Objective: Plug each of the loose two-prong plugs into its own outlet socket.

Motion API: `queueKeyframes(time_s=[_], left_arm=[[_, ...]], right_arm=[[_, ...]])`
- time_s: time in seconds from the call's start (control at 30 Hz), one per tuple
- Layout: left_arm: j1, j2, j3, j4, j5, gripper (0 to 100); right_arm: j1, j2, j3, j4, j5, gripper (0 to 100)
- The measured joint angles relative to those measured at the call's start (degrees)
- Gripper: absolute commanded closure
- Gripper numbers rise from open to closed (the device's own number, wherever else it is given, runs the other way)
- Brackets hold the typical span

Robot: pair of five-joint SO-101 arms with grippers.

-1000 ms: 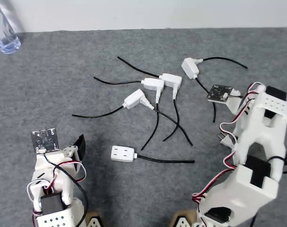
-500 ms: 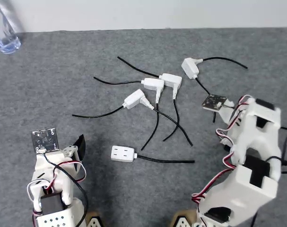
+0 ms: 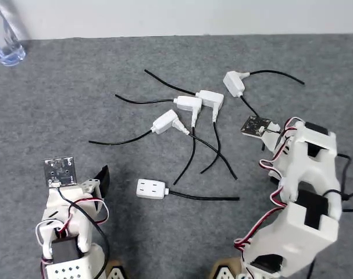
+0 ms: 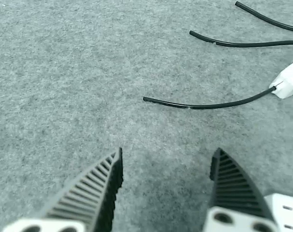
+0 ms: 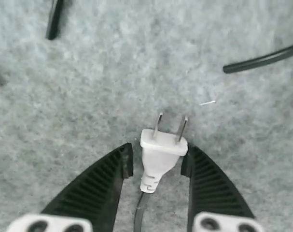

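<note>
**A:** A grey, felt-like mat [image 3: 60, 93] runs back to a plain white wall [image 3: 164, 17]. What differs from a second ago?

**B:** The right arm [image 3: 307, 174], at 4 o'clock, has swung in toward the middle. Its small dark circuit board [image 3: 255, 126] now sits closer to the cords. The left arm [image 3: 66, 232], at 7 o'clock, has shifted only slightly. Nothing lying on the mat has moved.

**A:** What are the tools doing?

**B:** The right gripper [image 5: 158, 155] is spread, not clamped. Its fingers stand close on either side of a two-prong plug [image 5: 161, 145] that lies flat on the mat, prongs [image 5: 181, 129] pointing away from the wrist. The left gripper [image 4: 168, 157] is spread too, over bare mat, with the outlet block [image 3: 151, 188] near one finger.

**A:** Materials and shapes?

**B:** The mat is fuzzy. The plug is white moulded plastic with a ridged neck and two thin metal blades. Both grippers have black, wedge-shaped fingers ribbed on the inner faces. The black cords [image 3: 205, 197] are smooth and round. The outlet block is a white rectangle with rounded ends and slots in its face. The arms are blocky white plastic with red, white and black wires looped over them.

**A:** And the count?

**B:** There are two arms. Four white cord ends [image 3: 188, 103] are clustered at 12 to 1 o'clock of centre, though I can't tell which are plugs and which sockets. There is one outlet block at 7 o'clock of centre, one plug between the right fingers, and one clear vessel [image 3: 6, 49] in the 10 o'clock corner.
</note>
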Motion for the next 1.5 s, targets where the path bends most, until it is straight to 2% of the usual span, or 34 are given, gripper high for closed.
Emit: queueKeyframes(time_s=[0.03, 0.1, 0.53, 0.73, 0.87, 1.07, 1.27, 1.5], left_arm=[[0.00, 0.00, 0.00, 0.00, 0.00, 72], [0.00, 0.00, 0.00, 0.00, 0.00, 72], [0.70, 0.00, 0.00, 0.00, 0.00, 72], [9.41, 0.00, 0.00, 0.00, 0.44, 72], [12.13, 0.00, 0.00, 0.00, 0.53, 72], [23.30, 0.00, 0.00, -3.34, 0.62, 72], [31.38, 0.00, 0.00, -7.21, 2.73, 72], [31.91, -0.09, 0.00, -8.70, 8.26, 72]], right_arm=[[0.00, 0.00, 0.00, 0.00, 0.00, 99.5], [-0.26, 0.00, 0.00, -0.18, 0.00, 97.3], [-2.11, 0.09, -0.09, 2.20, 1.49, 99.0], [-13.89, -13.10, 0.00, 15.65, -2.11, 99.0], [-26.11, -22.42, 0.00, 23.21, -8.70, 99.0], [-41.85, -26.11, -0.62, 28.48, -19.08, 99.0], [-51.08, -26.11, -4.22, 30.59, -24.97, 99.0], [-56.18, -26.11, -4.75, 30.68, -28.57, 99.0]])
